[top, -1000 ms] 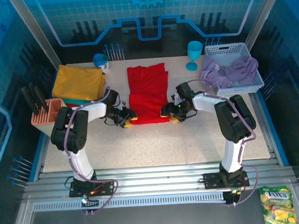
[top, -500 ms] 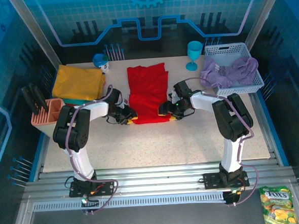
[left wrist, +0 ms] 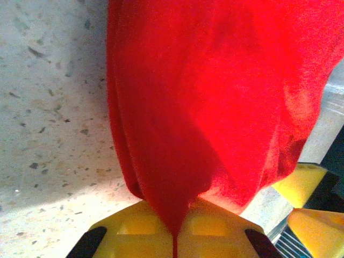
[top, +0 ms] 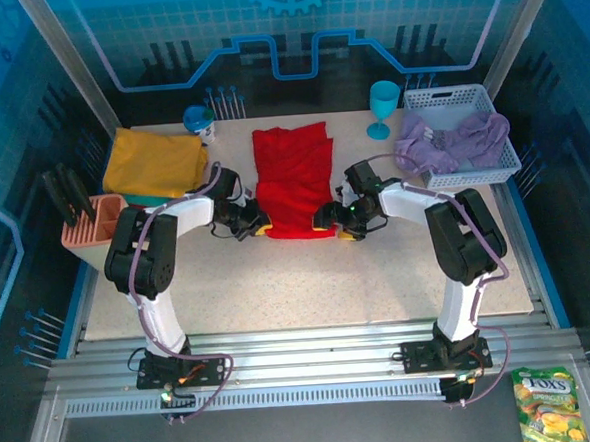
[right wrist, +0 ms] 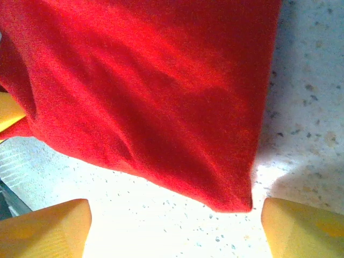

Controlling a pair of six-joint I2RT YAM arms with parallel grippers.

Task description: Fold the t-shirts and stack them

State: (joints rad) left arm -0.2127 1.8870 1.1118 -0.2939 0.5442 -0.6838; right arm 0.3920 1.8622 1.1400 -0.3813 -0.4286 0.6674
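Note:
A bright red t-shirt (top: 293, 181) lies folded lengthwise in the middle of the table. My left gripper (top: 258, 226) is at its near left corner. In the left wrist view that gripper (left wrist: 176, 239) is shut on a pinched fold of the red t-shirt (left wrist: 215, 97). My right gripper (top: 327, 219) is at the near right corner. In the right wrist view it (right wrist: 177, 228) stands open, and the corner of the red t-shirt (right wrist: 161, 91) lies on the table just ahead of the gap. A lavender t-shirt (top: 450, 139) hangs over the basket. A folded mustard-yellow t-shirt (top: 154, 161) lies on a teal one (top: 138, 200) at far left.
The white lattice basket (top: 448, 93) stands at the back right, with a teal goblet (top: 383, 105) beside it. A small blue cup (top: 200, 122) stands at the back. A pink holder with black tools (top: 87, 222) stands at the left edge. A snack bag (top: 547, 406) lies off the table.
My left gripper has shut on the red t-shirt's near left corner. The right jaws have opened wider. The shirt's near edge has shifted slightly toward the back.

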